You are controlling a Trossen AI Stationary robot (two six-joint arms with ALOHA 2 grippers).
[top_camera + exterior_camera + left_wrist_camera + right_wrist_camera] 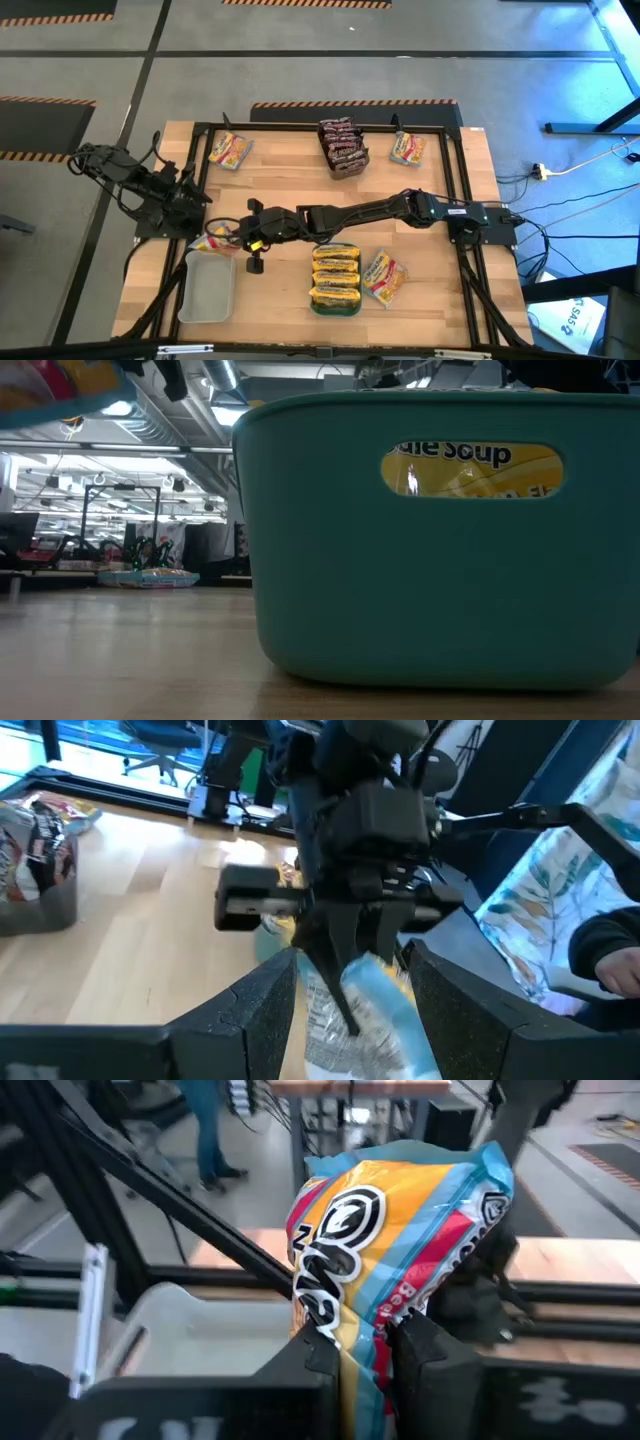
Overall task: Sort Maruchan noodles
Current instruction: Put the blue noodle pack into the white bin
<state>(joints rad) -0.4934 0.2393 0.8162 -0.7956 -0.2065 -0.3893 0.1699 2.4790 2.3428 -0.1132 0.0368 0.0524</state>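
Dark right fingers (357, 1348) clamped a yellow noodle packet (390, 1230), held up high near the translucent tray (207, 288) at the desk's (280, 170) left front. Left fingers (345, 995) half open, flanking the same packet there.

My right arm is stretched long and nearly flat across the middle of the table, reaching from its base on the right side toward the left. Its end effector (238, 238) is clamped on a packet (385, 1240), the two dark fingers (310, 1365) pinching the lower edge, as my right wrist camera shows. My left arm is folded up close to its own base at the left edge. Its end effector (205, 228) points toward the right one, fingers (262, 1005) spread apart; they seem to flank the same packet without gripping it, though I can't be sure.
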